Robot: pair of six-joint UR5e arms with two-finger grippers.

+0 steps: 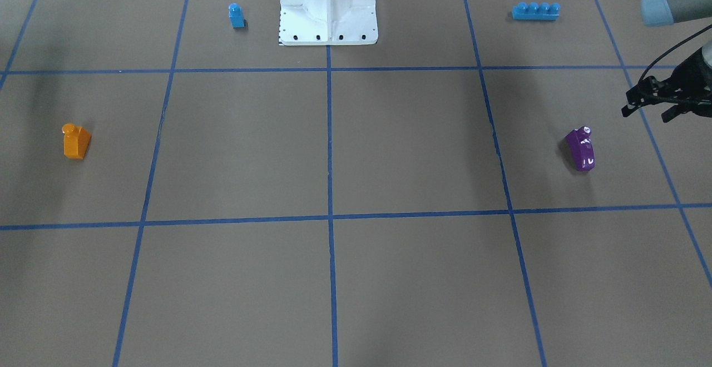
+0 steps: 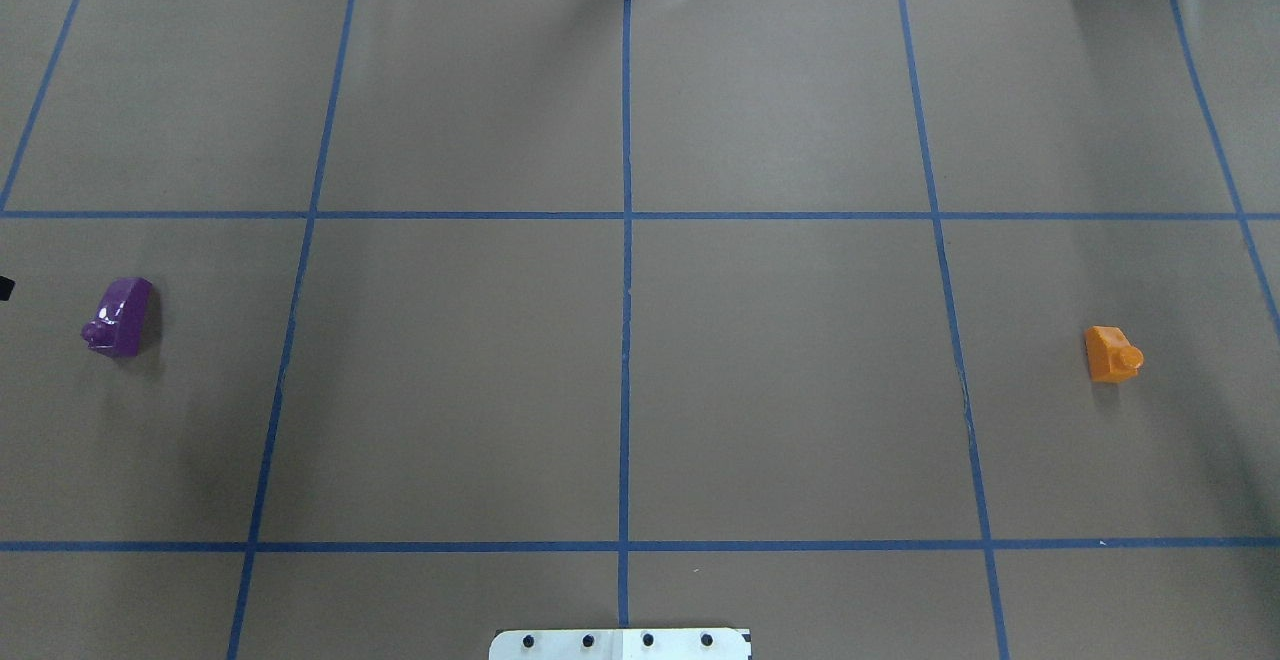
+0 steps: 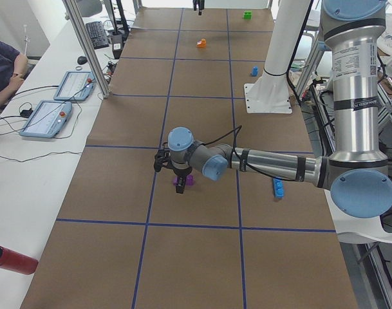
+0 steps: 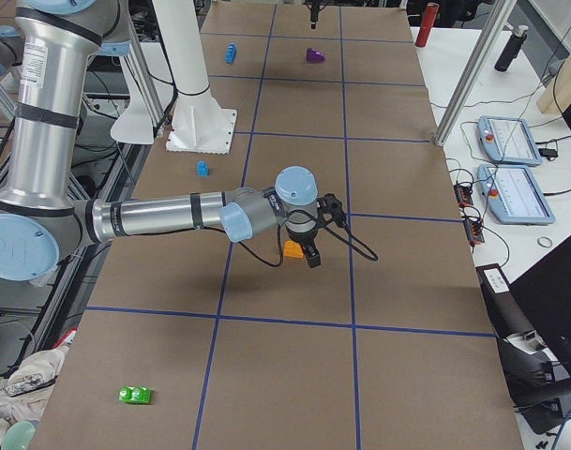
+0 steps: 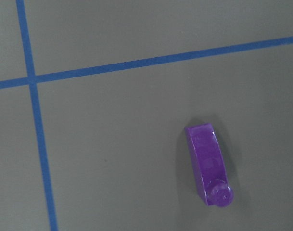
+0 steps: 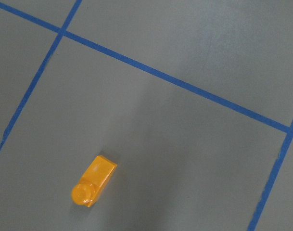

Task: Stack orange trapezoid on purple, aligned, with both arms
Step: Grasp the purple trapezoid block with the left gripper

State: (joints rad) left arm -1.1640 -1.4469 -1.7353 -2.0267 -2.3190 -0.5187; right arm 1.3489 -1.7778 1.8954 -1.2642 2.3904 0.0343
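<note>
Far left on the table (image 2: 780,390), purple (image 2: 120,315) resting free; near it, above, left gripper (image 1: 647,114) with fingers spread, holding nothing. Well apart, far right, orange trapezoid (image 2: 1110,353) alone; right gripper (image 4: 310,255) hanging close over it, open.

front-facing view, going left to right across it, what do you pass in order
orange block → small blue block → white base → long blue brick → purple block → left gripper
</note>
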